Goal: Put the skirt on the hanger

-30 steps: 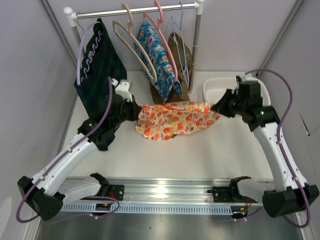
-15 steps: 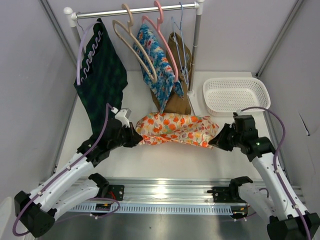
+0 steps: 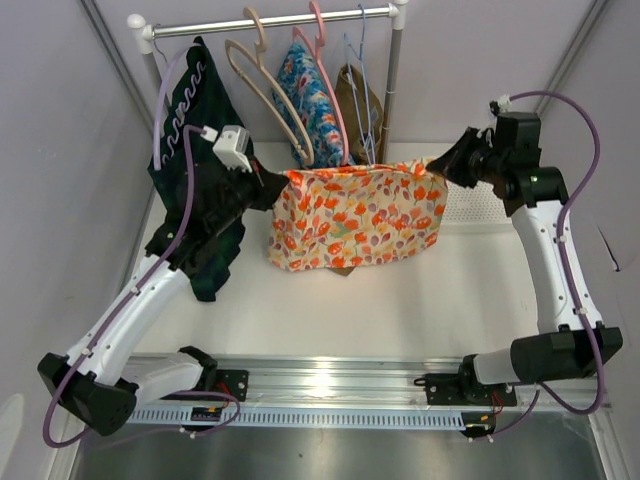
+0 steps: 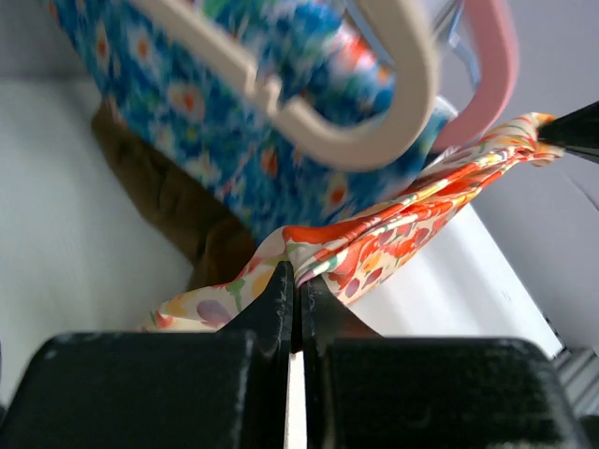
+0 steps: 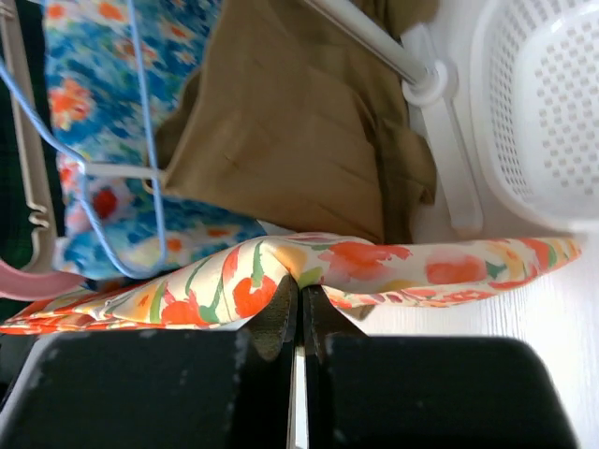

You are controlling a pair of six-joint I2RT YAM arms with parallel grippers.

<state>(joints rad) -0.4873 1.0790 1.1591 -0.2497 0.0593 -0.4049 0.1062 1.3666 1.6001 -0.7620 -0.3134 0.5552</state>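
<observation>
While the orange-flowered skirt (image 3: 355,215) is stretched between the two arms, its upper edge is held level above the table (image 3: 420,300), just in front of the garments on the rail (image 3: 270,22). The left gripper (image 3: 268,188) is clenched on the skirt's top left corner; in the left wrist view the fabric is seen pinched between the closed jaws, with folds running away to the right. The right gripper (image 3: 437,168) is likewise clamped on the top right corner, and in the right wrist view the edge of the cloth is seen caught between the meeting fingertips. From this edge the cloth hangs down as a broad panel; whether its lower edge touches the table cannot be judged. Behind the skirt, a beige hanger (image 4: 356,148), a pink hanger (image 4: 494,84) and a blue wire hanger (image 5: 140,103) are suspended from the rail. A blue flowered garment (image 3: 305,100) and a brown garment (image 3: 362,105) are hung among them, and a dark green garment (image 3: 200,140) is hung at the rail's left end. The skirt is carried by the grippers alone and is not yet placed on a hanger. A white basket (image 3: 475,205) is set on the table at the right, partly hidden by the right arm and the skirt.
</observation>
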